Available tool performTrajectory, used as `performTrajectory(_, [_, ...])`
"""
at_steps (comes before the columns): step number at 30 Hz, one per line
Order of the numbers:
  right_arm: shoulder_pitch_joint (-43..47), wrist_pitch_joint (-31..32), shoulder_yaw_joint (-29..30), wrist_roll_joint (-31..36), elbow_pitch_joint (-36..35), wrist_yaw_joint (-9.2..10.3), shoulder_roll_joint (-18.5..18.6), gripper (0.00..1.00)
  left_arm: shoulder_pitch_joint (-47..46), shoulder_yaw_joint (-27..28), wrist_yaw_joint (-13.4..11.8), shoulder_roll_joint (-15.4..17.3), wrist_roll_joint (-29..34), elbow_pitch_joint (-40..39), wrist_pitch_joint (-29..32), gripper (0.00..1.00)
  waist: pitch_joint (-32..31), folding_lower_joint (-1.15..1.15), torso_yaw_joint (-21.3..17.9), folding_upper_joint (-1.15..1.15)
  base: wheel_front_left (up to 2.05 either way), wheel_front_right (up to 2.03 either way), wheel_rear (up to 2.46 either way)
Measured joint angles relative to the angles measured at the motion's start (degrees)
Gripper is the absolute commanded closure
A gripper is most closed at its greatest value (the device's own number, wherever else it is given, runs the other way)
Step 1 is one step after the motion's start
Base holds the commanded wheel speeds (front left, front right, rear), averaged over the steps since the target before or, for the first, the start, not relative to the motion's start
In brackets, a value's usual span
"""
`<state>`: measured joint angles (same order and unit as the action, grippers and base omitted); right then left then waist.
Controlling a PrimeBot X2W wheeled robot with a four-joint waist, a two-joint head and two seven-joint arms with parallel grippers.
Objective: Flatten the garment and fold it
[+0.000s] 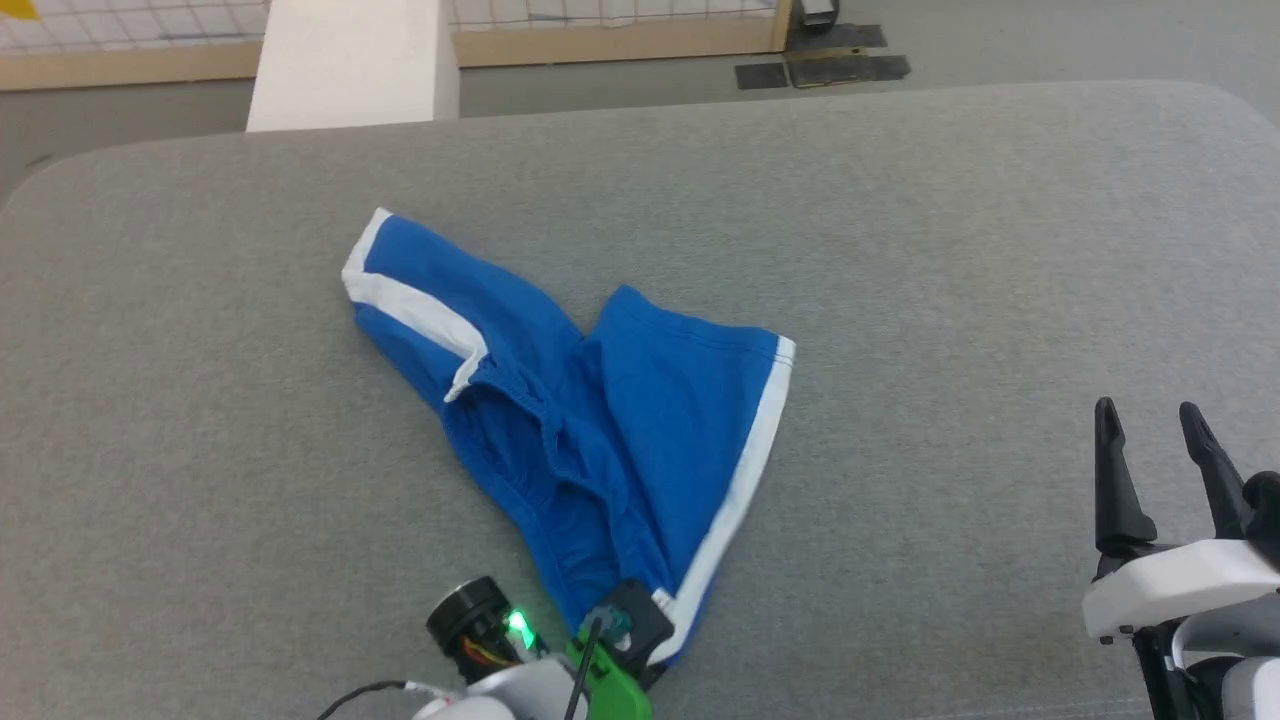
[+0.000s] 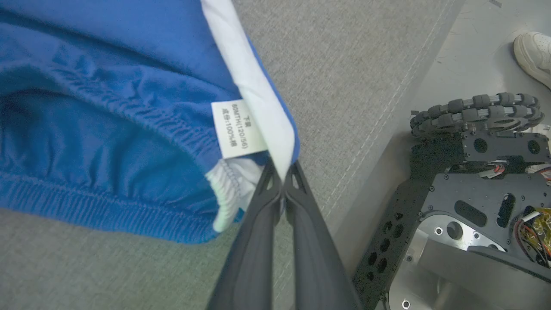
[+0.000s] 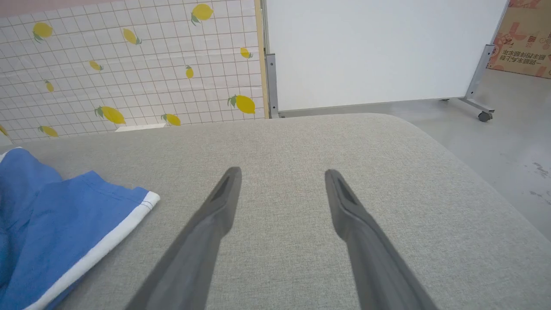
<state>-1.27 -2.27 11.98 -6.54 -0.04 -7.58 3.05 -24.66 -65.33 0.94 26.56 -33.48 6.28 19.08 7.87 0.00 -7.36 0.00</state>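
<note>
The garment [image 1: 620, 420] is a pair of royal-blue shorts with white side stripes, lying crumpled on the grey padded table [image 1: 950, 250], legs spread toward the far side. My left gripper [image 1: 640, 640] is at the garment's near corner, shut on the white stripe end of the waistband. Up close, the left gripper [image 2: 282, 172] pinches the white trim beside a small white label [image 2: 236, 128]. My right gripper [image 1: 1150, 430] stands open over bare table at the lower right, well apart from the cloth. From the right gripper [image 3: 282, 181], the garment [image 3: 56, 228] lies to the left.
The table's near edge is by my wheeled base [image 2: 473, 181]. A person's white shoe [image 2: 533, 54] stands on the floor beside it. Beyond the far edge are a white block [image 1: 350, 60], a lemon-print tiled wall [image 3: 129, 64] and a white board [image 3: 379, 51].
</note>
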Motion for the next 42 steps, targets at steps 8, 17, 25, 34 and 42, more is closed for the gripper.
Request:
performTrajectory(8, [0.06,1.34,-0.36,1.1,-0.2,0.0,-0.04,0.0,0.52,1.53,-3.36,0.89,1.3,1.46,-2.74,0.0,0.01,0.0,3.1,0.0,0.0,0.0,0.0])
performTrajectory(17, [0.51,2.86,-0.05,1.59,-0.65,0.0,-0.05,0.0,0.46,7.68,-7.15,1.85,-1.24,-4.71,-7.16,0.0,-2.57,0.0,6.5,0.0,0.0,0.0,0.0])
performTrajectory(25, [2.02,6.2,-0.6,1.76,-1.46,0.0,-0.03,0.0,0.52,19.53,-15.33,4.31,-3.14,-9.18,-17.88,0.0,-4.73,0.0,10.37,0.0,0.0,0.0,0.0])
performTrajectory(34, [3.25,15.41,-5.88,0.76,-2.05,0.0,5.22,0.0,9.0,28.31,-21.26,4.94,-1.71,-6.95,-33.34,0.0,-4.1,0.0,14.5,0.0,0.0,0.0,0.0])
performTrajectory(42, [-4.24,29.65,-11.2,-5.11,-0.42,0.0,15.79,0.0,12.79,30.48,-21.36,1.96,6.35,-8.98,-33.78,0.0,-0.11,0.0,18.01,0.0,0.0,0.0,0.0])
